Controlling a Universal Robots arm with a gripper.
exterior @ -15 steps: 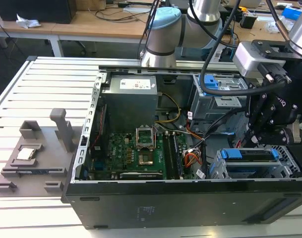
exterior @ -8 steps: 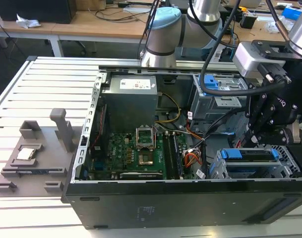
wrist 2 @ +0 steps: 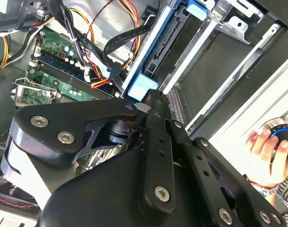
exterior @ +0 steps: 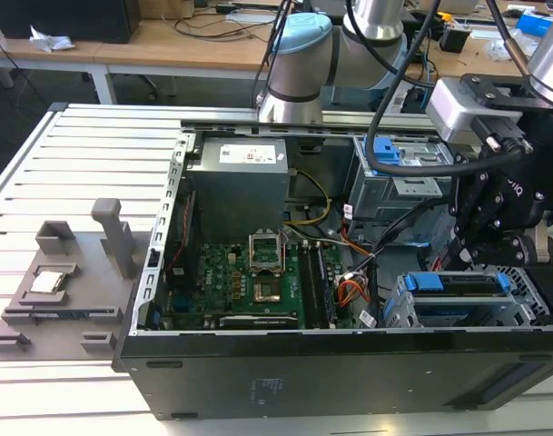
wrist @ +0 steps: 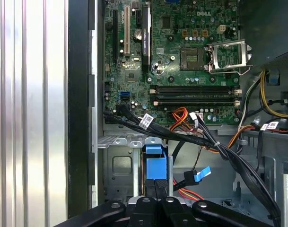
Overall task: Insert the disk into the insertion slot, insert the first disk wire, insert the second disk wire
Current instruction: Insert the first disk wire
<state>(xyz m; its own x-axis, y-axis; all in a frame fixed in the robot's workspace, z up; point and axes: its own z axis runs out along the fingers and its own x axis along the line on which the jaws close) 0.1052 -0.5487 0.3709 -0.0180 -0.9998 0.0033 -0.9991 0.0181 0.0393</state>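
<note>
The disk (exterior: 458, 289), grey in a bright blue caddy, stands on edge in the insertion slot (exterior: 530, 307), a light grey metal cage at the open case's front corner on the exterior view's right. My black gripper (exterior: 471, 252) hangs right over it. In both wrist views the fingers lie together, their tips (wrist: 158, 185) (wrist 2: 149, 97) against the blue end of the disk (wrist: 153, 158) (wrist 2: 155, 52); I cannot tell whether they pinch any part of it. A black wire with a blue plug (wrist: 199, 175) lies loose beside the cage (wrist: 116, 163).
The green motherboard (exterior: 249, 282), the power supply (exterior: 235, 177) and a second drive cage with a blue latch (exterior: 390, 154) fill the case. Cable bundles (wrist: 181, 135) cross near the slot. A grey fixture (exterior: 67, 282) sits on the slatted table. A person's hand (wrist 2: 269, 151) rests outside the case.
</note>
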